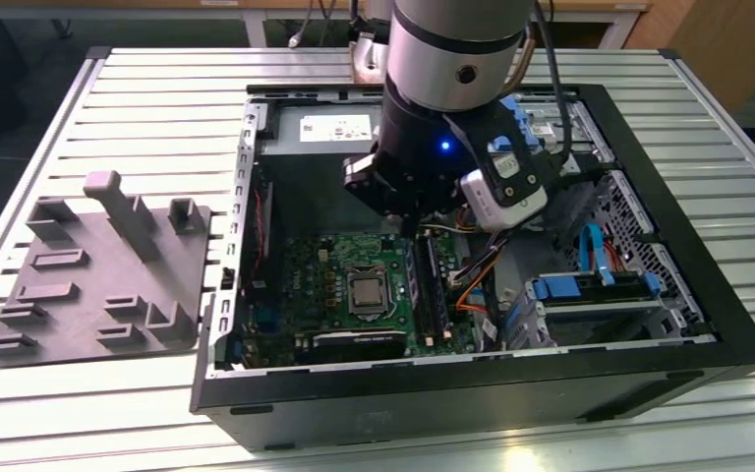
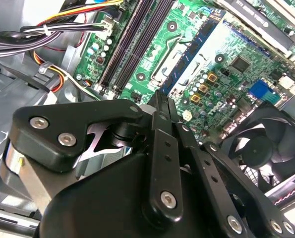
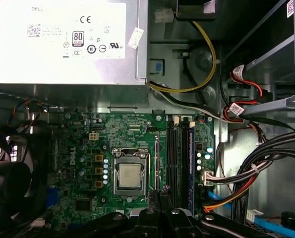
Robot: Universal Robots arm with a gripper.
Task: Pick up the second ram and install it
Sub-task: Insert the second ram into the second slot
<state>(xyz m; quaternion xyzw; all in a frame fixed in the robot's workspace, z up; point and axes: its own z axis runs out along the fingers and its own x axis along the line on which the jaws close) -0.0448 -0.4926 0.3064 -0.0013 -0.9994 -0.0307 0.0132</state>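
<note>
Pinching slim dark-blue rectangular memory stick point(image 2: 196, 51) between narrow-set fingers point(image 2: 162, 106), above long black slots point(image 2: 135, 41) of green motherboard point(image 3: 83, 145).

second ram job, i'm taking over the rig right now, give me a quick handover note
Claw: looks shut, a memory stick held in it, low by the slots inside the case.
Ram: a blue one stands in the slot farthest from the cpu; the second is in the claw.
Done: that one is in a slot.
Left: seating the held one.
</note>
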